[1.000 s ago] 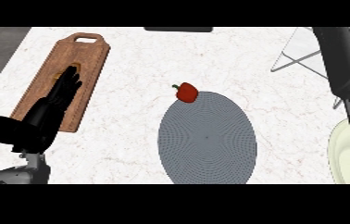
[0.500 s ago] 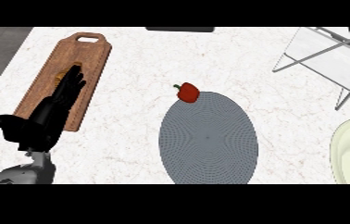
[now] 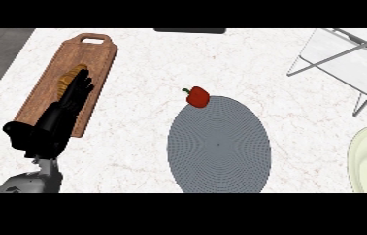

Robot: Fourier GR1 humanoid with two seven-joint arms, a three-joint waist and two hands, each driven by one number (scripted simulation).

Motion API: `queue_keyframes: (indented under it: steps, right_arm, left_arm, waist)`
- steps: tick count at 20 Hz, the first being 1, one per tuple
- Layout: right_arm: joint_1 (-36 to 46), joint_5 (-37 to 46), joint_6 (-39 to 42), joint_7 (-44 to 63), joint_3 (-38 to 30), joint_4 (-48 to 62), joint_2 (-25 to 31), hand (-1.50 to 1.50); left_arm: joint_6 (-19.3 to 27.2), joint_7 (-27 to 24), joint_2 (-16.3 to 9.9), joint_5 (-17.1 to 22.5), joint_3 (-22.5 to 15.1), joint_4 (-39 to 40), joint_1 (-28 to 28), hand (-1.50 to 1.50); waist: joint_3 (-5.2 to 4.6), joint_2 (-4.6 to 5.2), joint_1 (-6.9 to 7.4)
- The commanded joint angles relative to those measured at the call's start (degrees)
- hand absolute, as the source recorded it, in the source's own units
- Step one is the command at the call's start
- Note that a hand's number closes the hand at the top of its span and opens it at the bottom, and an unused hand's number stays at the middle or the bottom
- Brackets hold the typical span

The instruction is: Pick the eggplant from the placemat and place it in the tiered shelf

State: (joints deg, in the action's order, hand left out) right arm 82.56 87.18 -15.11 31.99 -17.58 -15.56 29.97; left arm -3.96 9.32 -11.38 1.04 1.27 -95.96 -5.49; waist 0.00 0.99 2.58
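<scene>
A small red vegetable with a green stem (image 3: 198, 96), which looks like a pepper rather than an eggplant, sits on the far edge of the round grey placemat (image 3: 219, 144). The white wire tiered shelf (image 3: 335, 54) stands at the back right. My left hand (image 3: 63, 110) lies far to the left over a wooden cutting board (image 3: 91, 59), fingers straight and pointing away, holding nothing. It is well apart from the red vegetable. My right hand does not show.
An orange-brown food item (image 3: 70, 77) lies on the cutting board, partly under my left fingertips. A pale green plate (image 3: 358, 161) pokes in at the right edge. A dark object (image 3: 190, 30) sits at the counter's back edge.
My left hand has shifted slightly over the cutting board, and the orange-brown item now shows beside its fingertips. The red vegetable stays on the placemat.
</scene>
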Motion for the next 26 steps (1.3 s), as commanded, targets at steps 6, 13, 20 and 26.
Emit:
queue_keyframes:
  steps: [6,13,20,26]
  right_arm:
    - [-4.5,-3.6,3.9,-5.9,-2.5,3.7,2.1,1.50]
    - [-6.5,-0.5,-3.4,10.4,-1.0,-0.4,3.1,1.50]
    - [-6.1,9.4,21.2,12.5,7.8,9.8,6.6,-1.50]
    - [-4.8,6.1,18.1,17.8,5.4,1.5,7.4,-1.50]
  left_arm:
    - [0.9,1.7,0.6,-0.6,0.1,-1.0,-0.3,0.00]
    - [-1.7,1.6,-2.1,1.5,3.2,1.5,-1.1,0.00]
    - [-0.9,1.4,-1.7,0.7,2.7,-1.4,0.1,0.00]
    - [-1.0,0.6,-0.6,0.6,2.4,-0.6,1.6,0.00]
  waist:
    - [0.04,-0.21,-0.56]
    - [0.00,-0.53,-1.35]
    - [-0.18,-0.82,-1.01]
    - [-0.02,-0.95,-2.08]
